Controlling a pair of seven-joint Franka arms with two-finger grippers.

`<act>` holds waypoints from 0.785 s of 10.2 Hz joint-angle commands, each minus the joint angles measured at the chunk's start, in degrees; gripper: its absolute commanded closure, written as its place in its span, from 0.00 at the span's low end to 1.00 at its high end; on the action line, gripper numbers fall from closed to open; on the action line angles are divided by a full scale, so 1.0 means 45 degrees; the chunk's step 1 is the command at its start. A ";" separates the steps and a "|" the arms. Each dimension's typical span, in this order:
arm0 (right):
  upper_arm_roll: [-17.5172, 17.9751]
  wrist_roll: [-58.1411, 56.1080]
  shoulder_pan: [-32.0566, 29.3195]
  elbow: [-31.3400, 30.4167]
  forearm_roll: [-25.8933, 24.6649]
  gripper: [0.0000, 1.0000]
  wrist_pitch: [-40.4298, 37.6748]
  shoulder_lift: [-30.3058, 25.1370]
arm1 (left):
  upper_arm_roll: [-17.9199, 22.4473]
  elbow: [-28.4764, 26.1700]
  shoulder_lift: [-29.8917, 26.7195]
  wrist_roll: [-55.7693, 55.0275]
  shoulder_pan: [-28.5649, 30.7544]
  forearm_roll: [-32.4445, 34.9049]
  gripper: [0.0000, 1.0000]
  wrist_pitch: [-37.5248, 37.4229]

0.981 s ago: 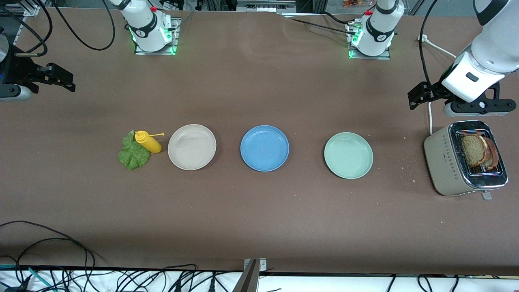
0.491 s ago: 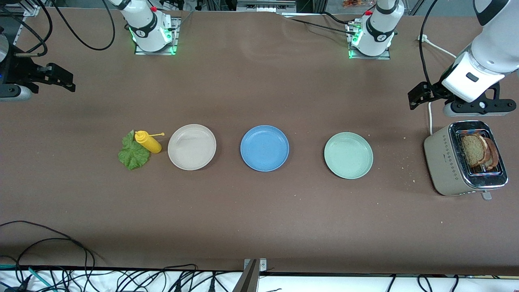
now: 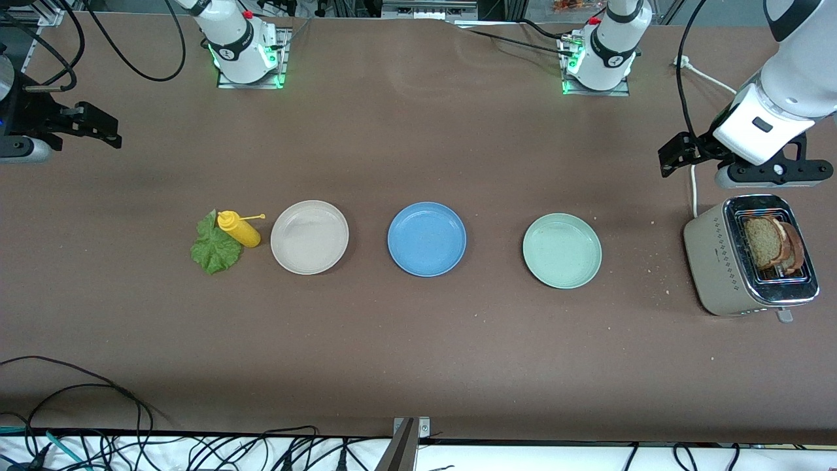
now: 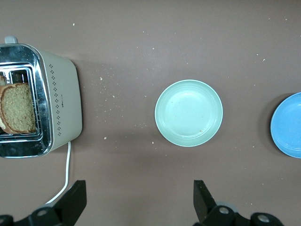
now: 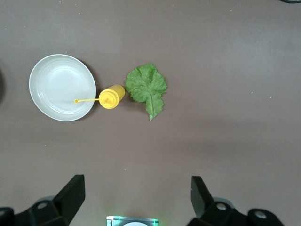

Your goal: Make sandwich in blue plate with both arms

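blue plate (image 3: 426,239), beige plate (image 3: 309,237), mint-green plate (image 3: 562,250), yellow bottle (image 3: 238,228), green leaf (image 3: 213,248)

A wide brown table (image 3: 418,353) is filling nearly the whole scene. Black cables (image 3: 78,399) are trailing over its near edge, where a white strip (image 3: 588,458) is running along under even light.

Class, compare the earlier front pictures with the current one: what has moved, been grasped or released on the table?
Nothing visibly changed.
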 commanded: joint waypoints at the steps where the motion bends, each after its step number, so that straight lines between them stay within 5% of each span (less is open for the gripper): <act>1: -0.0016 0.0102 -0.0013 0.0342 0.0101 0.00 -0.0149 0.0115 | -0.0018 0.0378 0.0190 0.0030 0.0034 0.0304 0.00 -0.0131; 8: -0.0016 0.0102 -0.0013 0.0342 0.0101 0.00 -0.0149 0.0115 | 0.0041 0.1589 0.0776 0.0048 0.0970 0.0284 0.00 -0.0190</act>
